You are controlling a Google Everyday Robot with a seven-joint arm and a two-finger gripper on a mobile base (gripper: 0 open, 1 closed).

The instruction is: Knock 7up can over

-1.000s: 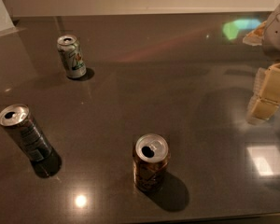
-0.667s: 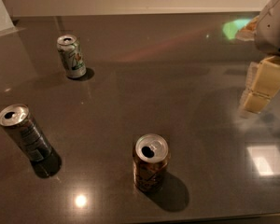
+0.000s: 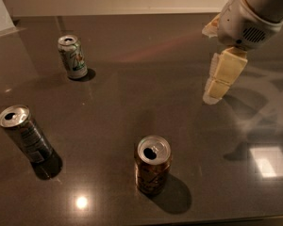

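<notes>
The 7up can [image 3: 72, 57], pale silver-white with green markings and a silver top, stands upright at the far left of the dark table [image 3: 146, 79]. My gripper [image 3: 216, 92] hangs from the white arm at the upper right, its cream fingers pointing down well above the tabletop. It is far to the right of the 7up can and touches nothing.
A dark black-grey can [image 3: 26, 135] stands upright at the near left. A brown-orange can [image 3: 152, 165] stands upright at the near middle. A wall runs behind the table's far edge. The table's front edge lies just below the brown can.
My arm and gripper have moved left and further into view, towards the middle of the table. The three cans have not moved.
</notes>
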